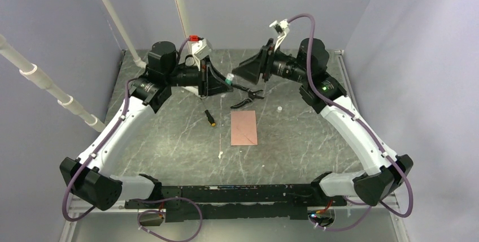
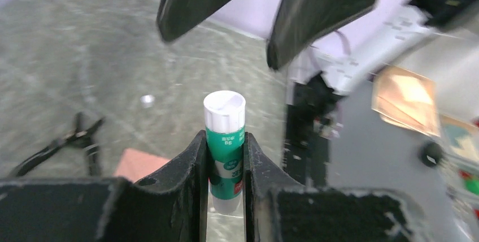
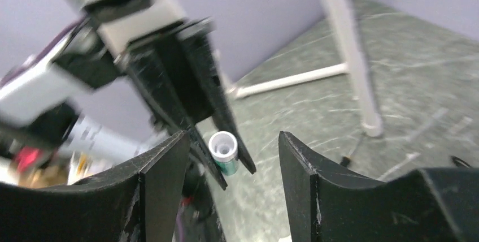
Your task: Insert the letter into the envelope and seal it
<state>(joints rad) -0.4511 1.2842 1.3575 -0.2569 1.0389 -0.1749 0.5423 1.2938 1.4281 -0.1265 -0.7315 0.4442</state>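
The pinkish-brown envelope [image 1: 243,128] lies flat on the table's middle; one corner of it [image 2: 138,165] shows in the left wrist view. The letter is not in view as a separate sheet. My left gripper [image 1: 227,81] [image 2: 225,138] is raised over the far part of the table, shut on a green glue stick with a white end [image 2: 225,140]. Facing it from the right, my right gripper [image 1: 236,71] [image 3: 231,135] stands open, its fingers apart, short of the stick's white end [image 3: 222,147] and clear of it.
Black pliers [image 1: 247,96] lie just behind the envelope. A small white round piece [image 1: 279,108] sits to their right. A screwdriver with a black and yellow handle lies left of the envelope. White pipes stand at the back left.
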